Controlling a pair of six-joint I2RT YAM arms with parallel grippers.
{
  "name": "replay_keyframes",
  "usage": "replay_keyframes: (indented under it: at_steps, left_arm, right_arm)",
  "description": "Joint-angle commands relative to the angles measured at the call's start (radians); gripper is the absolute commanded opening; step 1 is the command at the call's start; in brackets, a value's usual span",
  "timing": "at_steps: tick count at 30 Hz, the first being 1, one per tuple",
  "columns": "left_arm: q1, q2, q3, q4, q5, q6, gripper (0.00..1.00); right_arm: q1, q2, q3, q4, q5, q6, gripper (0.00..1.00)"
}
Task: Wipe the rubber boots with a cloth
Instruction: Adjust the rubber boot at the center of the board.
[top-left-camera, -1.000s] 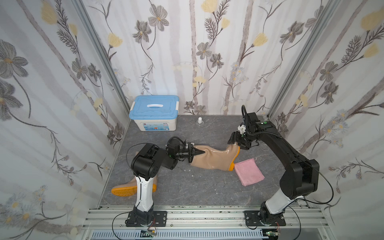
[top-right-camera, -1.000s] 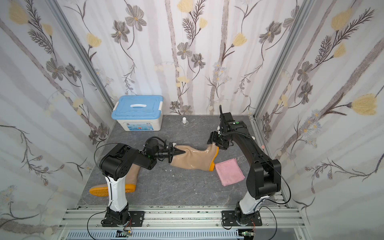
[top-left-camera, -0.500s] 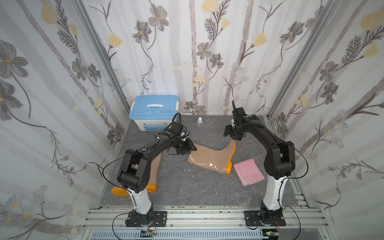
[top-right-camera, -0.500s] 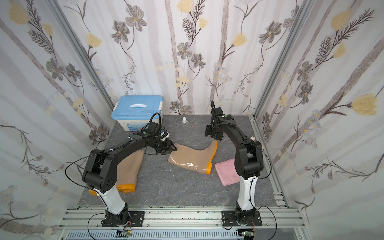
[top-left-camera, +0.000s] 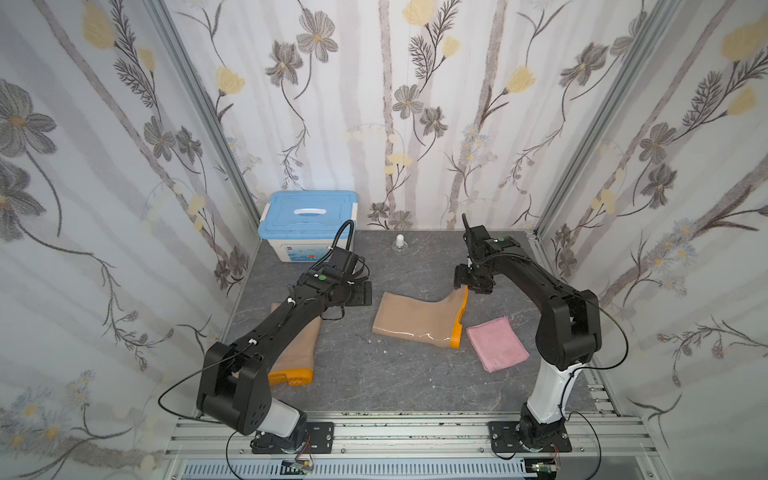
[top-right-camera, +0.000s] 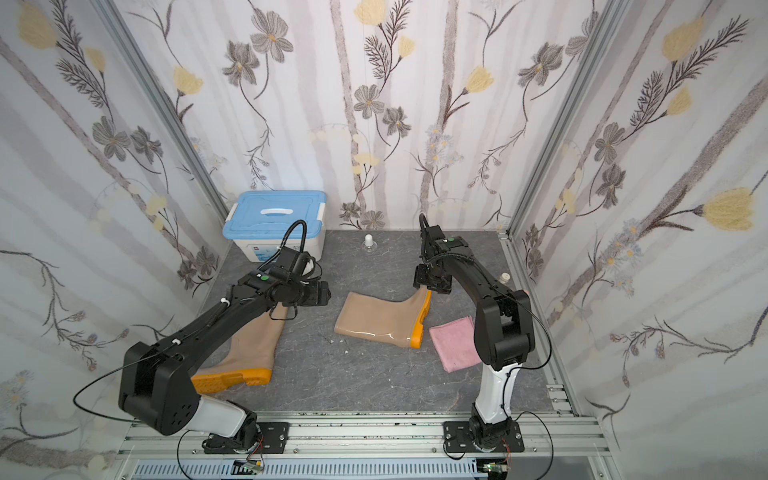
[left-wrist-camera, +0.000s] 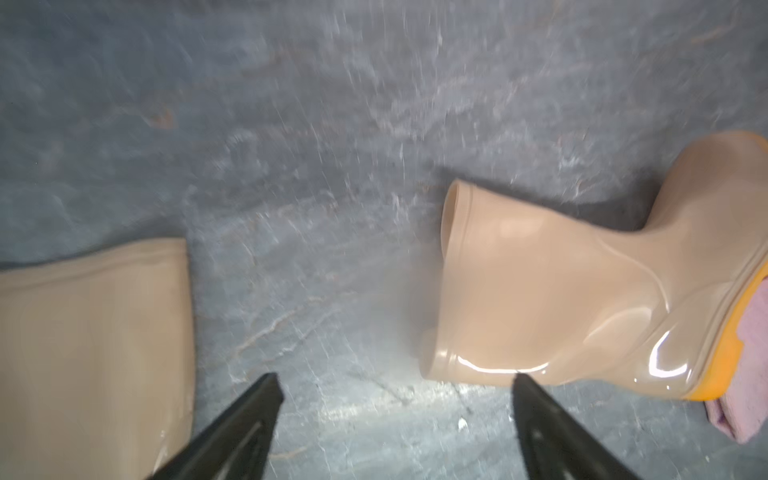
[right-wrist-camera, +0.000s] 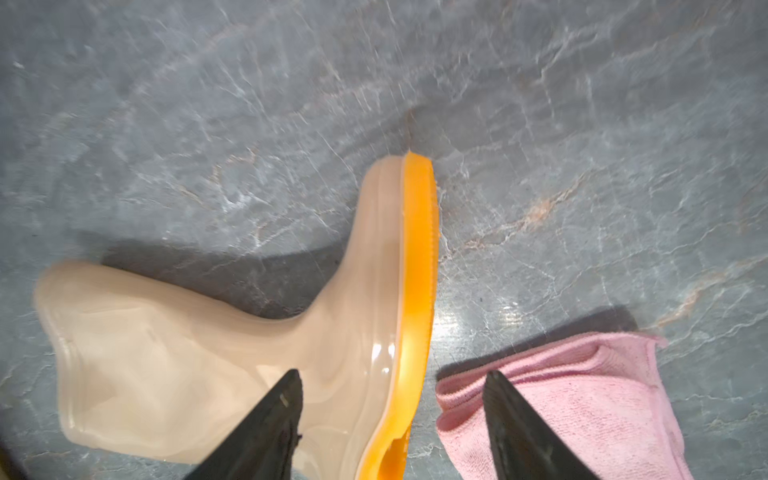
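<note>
One tan rubber boot (top-left-camera: 415, 320) (top-right-camera: 378, 318) with an orange sole lies on its side mid-table, shaft mouth toward the left arm. The other boot (top-left-camera: 297, 353) (top-right-camera: 253, 345) lies at the left, partly under the left arm. The pink cloth (top-left-camera: 496, 343) (top-right-camera: 455, 343) lies flat beside the middle boot's sole. My left gripper (top-left-camera: 363, 293) (left-wrist-camera: 394, 378) is open and empty, a little left of the shaft mouth (left-wrist-camera: 451, 216). My right gripper (top-left-camera: 471, 284) (right-wrist-camera: 394, 373) hovers open above the boot's toe and sole (right-wrist-camera: 417, 266), holding nothing, with the cloth (right-wrist-camera: 582, 399) just beside.
A white box with a blue lid (top-left-camera: 307, 224) stands at the back left corner. A small white bottle (top-left-camera: 400, 241) stands near the back wall. Tiny crumbs (top-left-camera: 368, 338) lie on the grey table in front of the middle boot. Patterned walls enclose three sides.
My left gripper opened and let go of the middle boot's shaft, then drew back to the left. The boot now lies flat on the table. The right gripper came down over the toe.
</note>
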Motion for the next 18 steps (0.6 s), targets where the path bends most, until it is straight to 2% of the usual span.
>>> replay_keyframes:
  at_steps: [1, 4, 7, 9, 13, 18]
  left_arm:
    - [-0.003, -0.050, -0.017, 0.152, -0.083, 0.075, 1.00]
    - [-0.006, -0.122, -0.091, 0.285, -0.010, 0.099, 1.00]
    - [-0.005, -0.222, -0.221, 0.454, -0.035, 0.038, 1.00]
    - [-0.005, -0.244, -0.236, 0.451, -0.088, -0.021, 1.00]
    - [0.000, -0.213, -0.171, 0.357, -0.064, -0.022, 1.00]
    - [0.003, -0.233, -0.203, 0.407, -0.073, -0.063, 1.00]
  right_arm:
    - [0.001, 0.027, -0.038, 0.067, -0.019, 0.052, 0.70]
    - [0.006, 0.046, -0.087, 0.198, -0.062, 0.080, 0.69]
    - [0.010, 0.067, -0.118, 0.323, -0.109, 0.102, 0.68]
    - [0.014, 0.090, -0.107, 0.364, -0.140, 0.105, 0.68]
    - [0.021, 0.136, -0.042, 0.373, -0.171, 0.076, 0.67]
    - [0.022, 0.177, 0.055, 0.340, -0.177, 0.022, 0.67]
